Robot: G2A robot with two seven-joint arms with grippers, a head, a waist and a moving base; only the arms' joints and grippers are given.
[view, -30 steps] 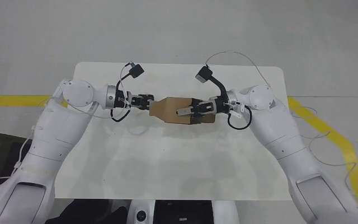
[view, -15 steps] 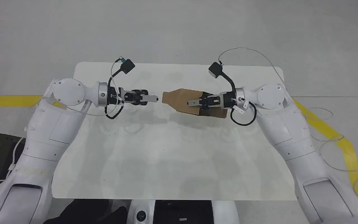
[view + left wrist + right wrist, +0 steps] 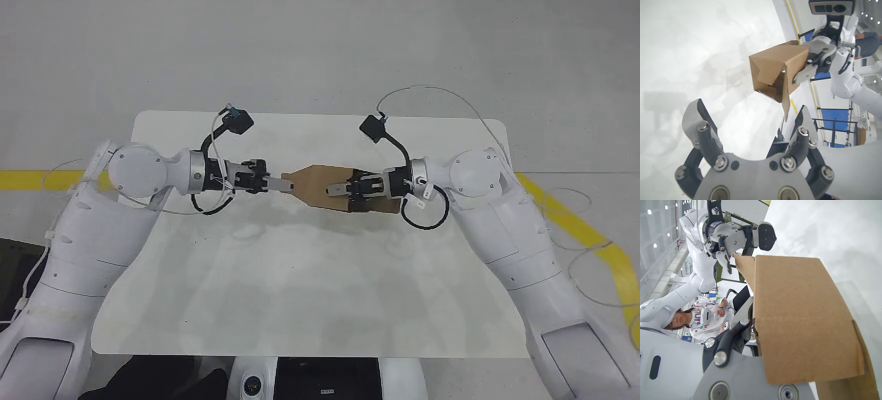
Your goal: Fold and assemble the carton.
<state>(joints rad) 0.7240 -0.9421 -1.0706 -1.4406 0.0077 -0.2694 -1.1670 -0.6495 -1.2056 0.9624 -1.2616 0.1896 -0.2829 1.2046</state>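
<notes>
Item 1, left gripper (image 3: 751, 116): nearest thing in the left wrist view. Its fingers (image 3: 703, 113) are spread wide apart, ribbed dark inner faces turned toward each other, with nothing clamped between them. In the top view it sits over the far half of the table, pointing toward the other arm.

Item 2, flap (image 3: 786, 106): long narrow tongue of brown board, sticking out from the carton's open end toward the left gripper. Its tip lies in the gap between the spread fingers, close to one of them (contact cannot be made out).

Item 3, carton (image 3: 776, 55): brown corrugated board, squared into a box shape, held over the table between the two arms. The end facing the left gripper is open. A shorter flap (image 3: 765, 75) there is bent partway inward, and the hollow behind it shows dark. In the right wrist view a broad plain side panel lies nearest that camera, with a crease running across it.

Item 4, right gripper (image 3: 802, 74): clamped on the carton, one grey finger laid flat along an outer wall (its partner is hidden by the board).

Item 5, table (image 3: 300, 300): white, with rounded corners, lying below both arms and the carton. Faint shadows mark its surface.

Item 6, yellow line (image 3: 30, 180): on the grey floor (image 3: 320, 50), showing past both sides of the table.
</notes>
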